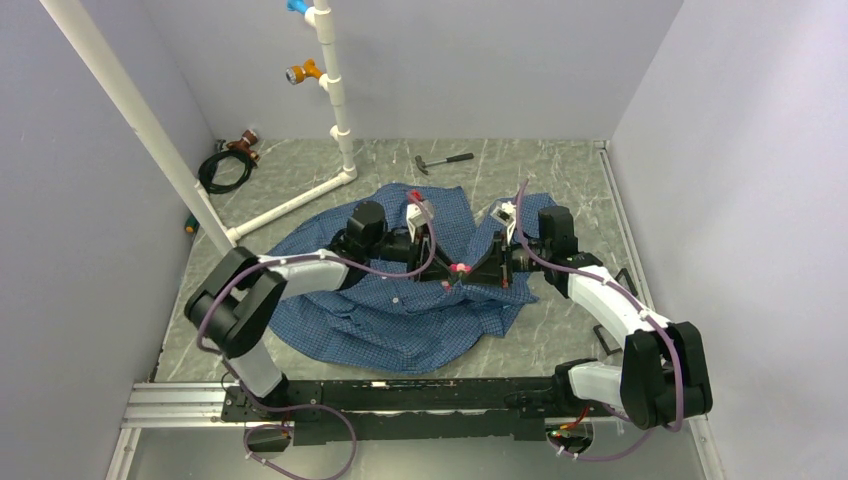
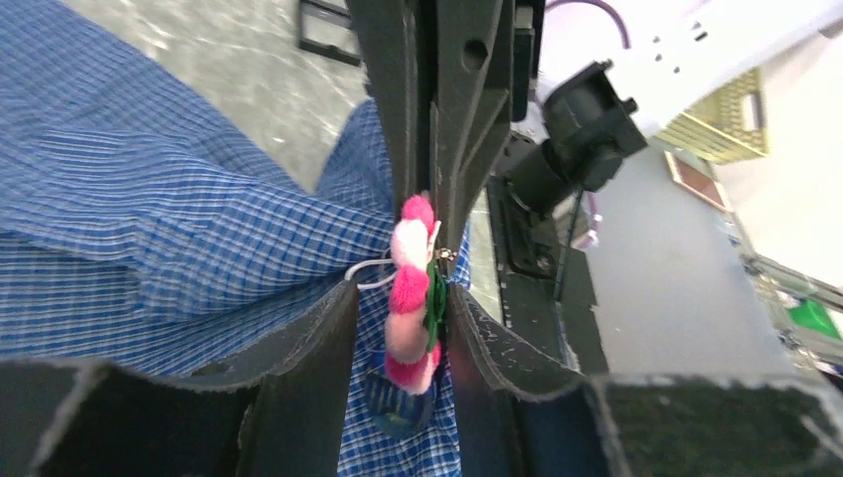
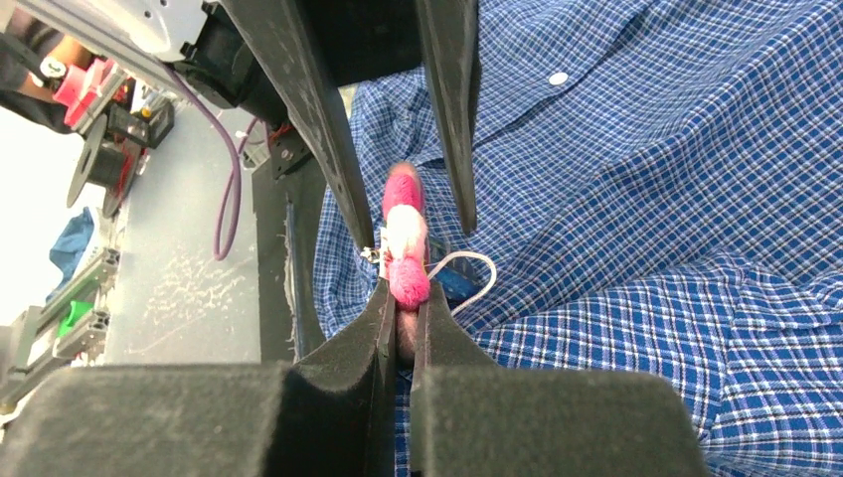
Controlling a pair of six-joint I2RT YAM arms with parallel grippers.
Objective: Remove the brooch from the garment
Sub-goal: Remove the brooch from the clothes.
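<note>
From above, the garment (image 1: 400, 320) lies spread out in the middle of the table (image 1: 580, 180). The two arms reach in from both sides and meet over its right half. The brooch (image 1: 459, 268) is a tiny pink dot right where the left gripper (image 1: 447, 275) and the right gripper (image 1: 471, 272) come together. There is bare table on the right, up to the wall, and a strip in front of the shirt's near edge. A hammer (image 1: 443, 161) lies past the far edge. A white pipe frame (image 1: 300, 200) stands near the shirt's far left corner, and a black coil (image 1: 222, 168) sits well apart on the left.

In the left wrist view, the left gripper's two fingers stand apart with the brooch (image 2: 410, 283) between them. There is a small gap on one side, and the other finger is just beside the green back. It is not squeezing. The right gripper's fingers come down from the top, close together, to the brooch. The shirt's edge runs right by it, with bare table beyond.

In the right wrist view, the right gripper (image 3: 405, 295) is almost fully closed and pinches the bottom of the pink brooch (image 3: 403, 219). The left gripper's fingers (image 3: 452, 119) hang on both sides, wide apart. A thin white thread (image 3: 467, 260) loops next to the brooch. A white button (image 3: 558, 78) shows farther up on the shirt.
</note>
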